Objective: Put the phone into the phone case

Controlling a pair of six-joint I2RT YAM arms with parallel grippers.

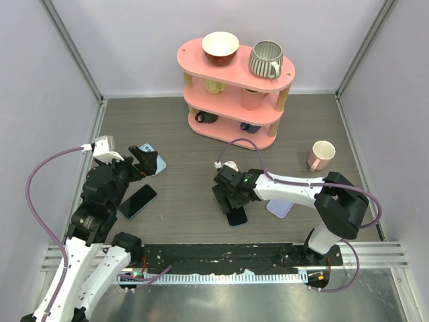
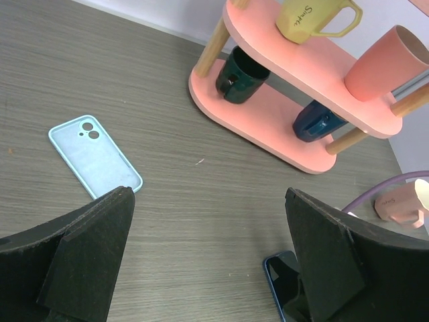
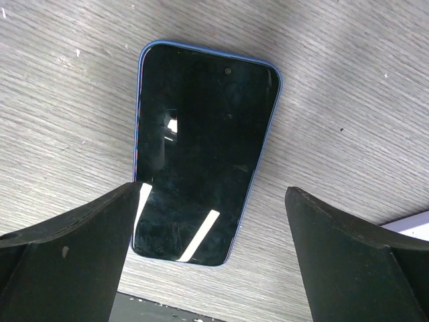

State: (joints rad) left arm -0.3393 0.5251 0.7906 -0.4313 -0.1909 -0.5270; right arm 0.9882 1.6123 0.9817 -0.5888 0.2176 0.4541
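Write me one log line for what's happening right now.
right jaws: open over phone, screen-up on table | left jaws: open by light-blue case | nothing held

On the surface (image 1: 188, 201) I see the rack (image 1: 228, 136) at the back centre, with a mug (image 1: 322, 155) off to its right. A phone case (image 2: 94, 155) lies at left by my left pincer (image 2: 209, 201), with a phone (image 1: 137, 201) nearer me. A second phone (image 3: 204, 154) lies at centre under my right pincer (image 3: 214, 191).
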